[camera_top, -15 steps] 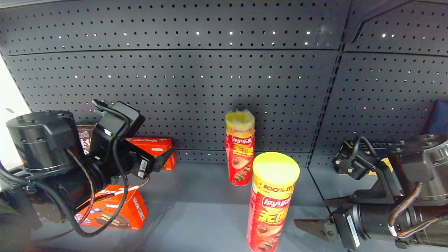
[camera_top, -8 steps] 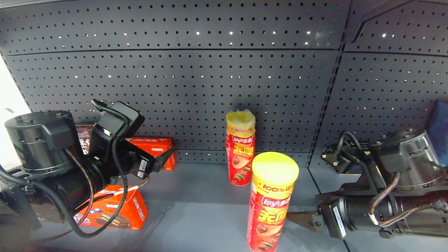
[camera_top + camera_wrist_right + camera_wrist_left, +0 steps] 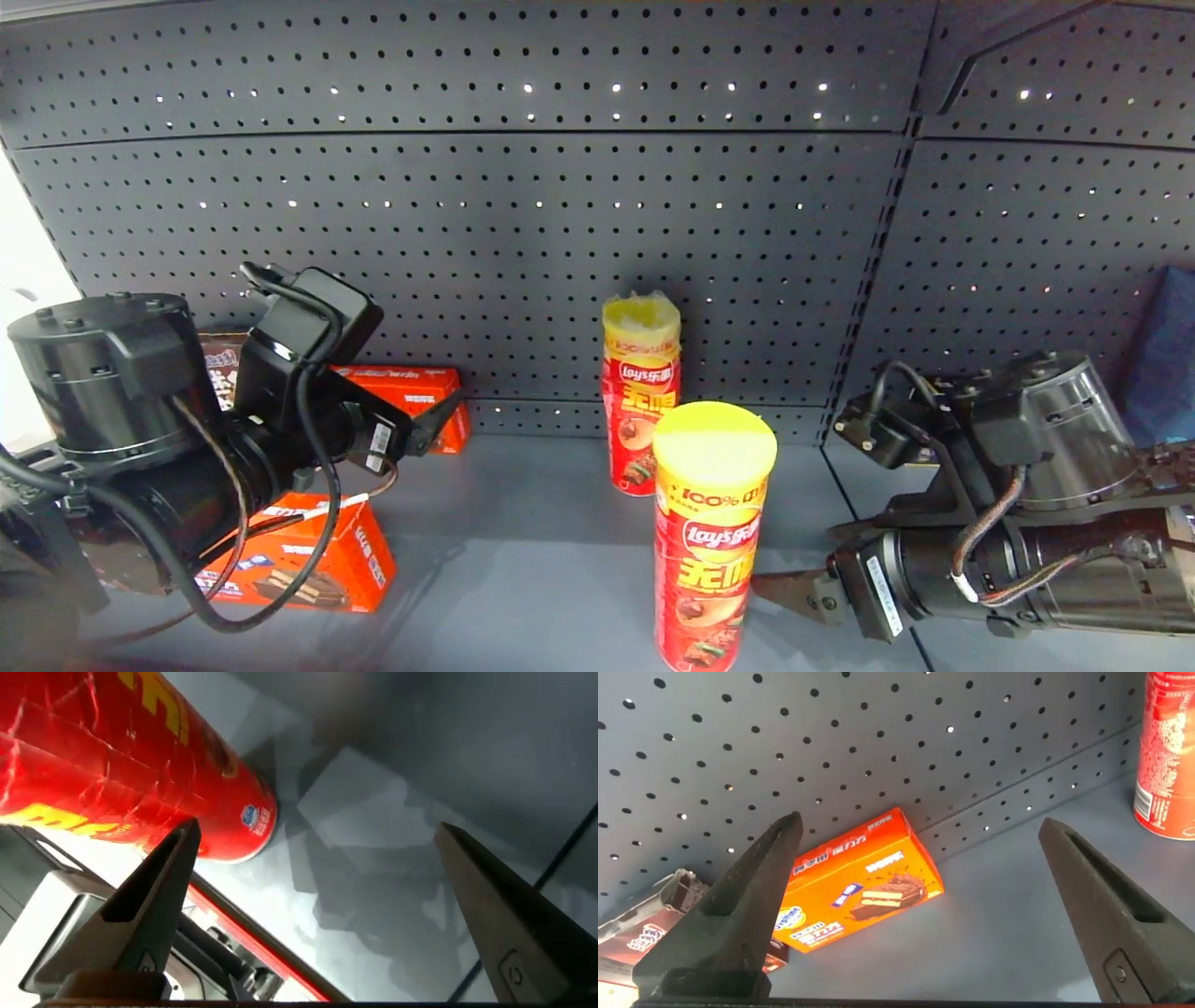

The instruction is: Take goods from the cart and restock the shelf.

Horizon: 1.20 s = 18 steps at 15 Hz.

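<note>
Chips can [image 3: 714, 532] stands upright on the shelf [image 3: 523, 579], near its front, before a second can [image 3: 640, 397]. Right claw [image 3: 792, 558], spread and empty, sits just beside it; left claw [image 3: 917, 831] is spread too. Placement looks done; next, that arm should withdraw gently without toppling it.

The left arm [image 3: 103, 373] is a black drum with screws round its cap, a black camera box [image 3: 313, 322], looping black cables and a white label. The right arm [image 3: 980, 569] has a steel-grey drum, black casing and a brown braided cable. The left gripper [image 3: 920, 826] and right gripper [image 3: 318, 829] have dark, tapering wedge fingers [image 3: 738, 905].
</note>
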### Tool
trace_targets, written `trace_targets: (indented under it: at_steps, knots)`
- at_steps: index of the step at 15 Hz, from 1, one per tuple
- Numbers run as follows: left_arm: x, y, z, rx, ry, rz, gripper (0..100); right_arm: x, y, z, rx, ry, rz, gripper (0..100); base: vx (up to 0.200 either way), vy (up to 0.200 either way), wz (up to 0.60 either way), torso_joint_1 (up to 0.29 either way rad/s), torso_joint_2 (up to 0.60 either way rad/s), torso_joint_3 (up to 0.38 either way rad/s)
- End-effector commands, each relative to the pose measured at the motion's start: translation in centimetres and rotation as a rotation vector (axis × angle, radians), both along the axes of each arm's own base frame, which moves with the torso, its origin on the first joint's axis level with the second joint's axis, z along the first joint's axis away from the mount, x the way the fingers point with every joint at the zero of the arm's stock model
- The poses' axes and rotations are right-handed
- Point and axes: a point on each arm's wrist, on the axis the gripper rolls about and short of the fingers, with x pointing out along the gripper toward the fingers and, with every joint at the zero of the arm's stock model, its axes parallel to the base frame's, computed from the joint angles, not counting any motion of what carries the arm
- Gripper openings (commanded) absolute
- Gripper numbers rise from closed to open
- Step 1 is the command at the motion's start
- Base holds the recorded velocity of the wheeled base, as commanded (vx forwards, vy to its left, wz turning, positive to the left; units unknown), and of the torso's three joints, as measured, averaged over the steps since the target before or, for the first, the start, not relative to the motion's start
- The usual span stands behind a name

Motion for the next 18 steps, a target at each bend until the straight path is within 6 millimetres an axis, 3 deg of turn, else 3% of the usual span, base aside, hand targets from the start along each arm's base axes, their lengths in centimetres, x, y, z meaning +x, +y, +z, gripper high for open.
trace_targets:
  at_steps: [1, 7, 11, 15, 18]
  knots:
    - [0.0, 0.0, 0.0, 0.0, -0.001, 0.001, 100, -0.4, -0.4, -0.2, -0.003, 0.004, 0.0, 100, 0.0, 0.0, 0.0, 0.0, 0.0, 0.0]
    - [-0.2, 0.0, 0.2, -0.003, -0.005, -0.002, 100, -0.4, -1.0, -0.7, -0.048, -0.007, -0.061, 100, 0.0, 0.0, 0.0, 0.0, 0.0, 0.0]
    - [-0.7, 0.2, 0.7, -0.009, -0.019, -0.001, 100, -1.0, -1.7, -0.4, -0.098, -0.102, -0.186, 100, 0.0, 0.0, 0.0, 0.0, 0.0, 0.0]
    - [-0.8, 0.2, 1.9, -0.013, -0.032, -0.004, 100, -2.1, -0.9, -1.7, -0.12, -0.114, -0.147, 100, 0.0, 0.0, 0.0, 0.0, 0.0, 0.0]
    - [-0.8, 0.2, 1.7, -0.012, -0.029, -0.002, 100, -1.8, -0.5, -2.1, -0.133, -0.101, -0.142, 100, 0.0, 0.0, 0.0, 0.0, 0.0, 0.0]
